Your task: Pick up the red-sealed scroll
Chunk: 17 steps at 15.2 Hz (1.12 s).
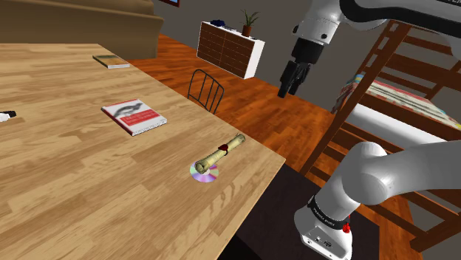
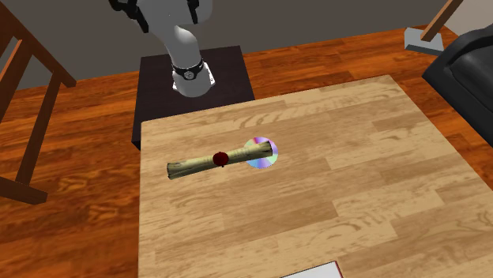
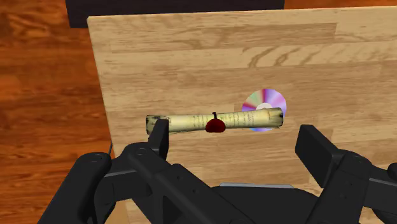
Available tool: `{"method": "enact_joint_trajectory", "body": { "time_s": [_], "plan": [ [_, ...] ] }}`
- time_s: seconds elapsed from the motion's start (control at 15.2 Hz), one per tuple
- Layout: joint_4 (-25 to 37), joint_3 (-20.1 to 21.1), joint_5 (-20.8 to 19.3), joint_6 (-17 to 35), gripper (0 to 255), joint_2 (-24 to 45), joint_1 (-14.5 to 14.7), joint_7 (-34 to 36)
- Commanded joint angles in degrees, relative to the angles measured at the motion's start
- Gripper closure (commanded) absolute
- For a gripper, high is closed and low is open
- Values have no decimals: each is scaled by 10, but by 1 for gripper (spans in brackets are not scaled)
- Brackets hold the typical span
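Fingers point(image 3: 315, 147) stand wide apart, gripping nothing. Gripper point(image 1: 293, 80) hangs well above the table point(image 1: 74, 185), clear of the scroll point(image 3: 216, 121). Scroll lies flat near the table edge by the stand point(image 2: 162, 87). It has a dark red seal point(image 3: 215, 125) at mid-length, and one end rests over a disc point(image 3: 272, 100).

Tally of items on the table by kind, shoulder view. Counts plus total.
Scroll: 1
Disc: 1
Books: 2, the red-and-white book and the far book
Small black-and-white item, cut off at the shoulder view's left edge, kind unclear: 1
Total: 5
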Motion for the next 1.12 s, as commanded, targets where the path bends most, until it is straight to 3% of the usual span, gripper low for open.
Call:
{"method": "enact_joint_trajectory", "body": {
  "time_s": [0.0,0.53,1.06],
  "plan": [
    [0,0,0,0,0,0,0,0],
    [-126,106,55,184,0,17,-48,226],
    [-178,228,83,383,0,129,-112,461]
  ]
}}
